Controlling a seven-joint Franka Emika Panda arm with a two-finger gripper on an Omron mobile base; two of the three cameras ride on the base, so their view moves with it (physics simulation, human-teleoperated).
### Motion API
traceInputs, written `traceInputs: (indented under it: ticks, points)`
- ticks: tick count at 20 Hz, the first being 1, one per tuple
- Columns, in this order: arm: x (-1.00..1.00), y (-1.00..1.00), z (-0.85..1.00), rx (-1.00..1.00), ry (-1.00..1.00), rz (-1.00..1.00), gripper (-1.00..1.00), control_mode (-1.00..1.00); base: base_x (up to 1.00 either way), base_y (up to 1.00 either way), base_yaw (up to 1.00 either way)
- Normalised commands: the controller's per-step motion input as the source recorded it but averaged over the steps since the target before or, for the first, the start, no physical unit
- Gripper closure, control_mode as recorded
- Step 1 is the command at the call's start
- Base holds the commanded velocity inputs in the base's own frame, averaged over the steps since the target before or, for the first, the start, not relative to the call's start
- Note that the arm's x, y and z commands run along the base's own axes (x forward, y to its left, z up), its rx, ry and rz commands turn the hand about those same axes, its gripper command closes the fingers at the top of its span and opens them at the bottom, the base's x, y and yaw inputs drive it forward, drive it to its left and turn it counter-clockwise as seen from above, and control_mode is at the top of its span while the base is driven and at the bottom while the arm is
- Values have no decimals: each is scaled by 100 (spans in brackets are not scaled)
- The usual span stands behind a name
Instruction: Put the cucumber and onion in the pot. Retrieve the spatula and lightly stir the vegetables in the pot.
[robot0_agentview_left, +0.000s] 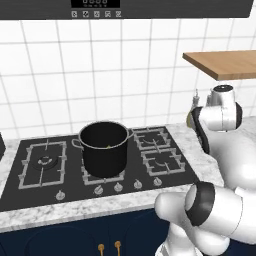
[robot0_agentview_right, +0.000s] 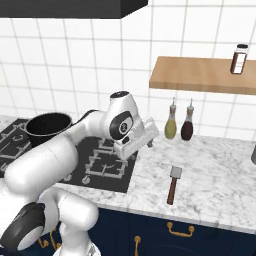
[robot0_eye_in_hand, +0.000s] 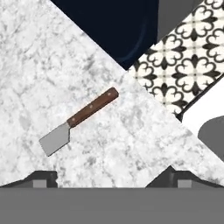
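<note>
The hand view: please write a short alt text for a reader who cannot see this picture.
A spatula with a brown wooden handle and a grey metal blade lies flat and diagonal on a white marble counter, untouched. The open gripper hangs above it, its two dark fingertips at the bottom edge. Beyond the counter's edge are a dark blue cabinet front and a patterned floor.

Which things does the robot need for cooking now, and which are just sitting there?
Needed: pot on the stove, spatula lying on the counter, open gripper.

Just sitting: two bottles by the wall, spice jar on the wooden shelf.
</note>
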Motion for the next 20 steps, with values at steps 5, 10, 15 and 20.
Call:
traceInputs:
  ticks: [5,10,15,20]
  points:
    - [-43,-61,-13,15,-8,-52,-100,-100,0,0,0]
    - [-42,-35,-17,10,-14,-46,-100,-100,0,0,0]
    - [-3,-5,-45,2,-13,-35,-100,-100,0,0,0]
    - [4,0,-65,3,-3,-28,-100,-100,0,0,0]
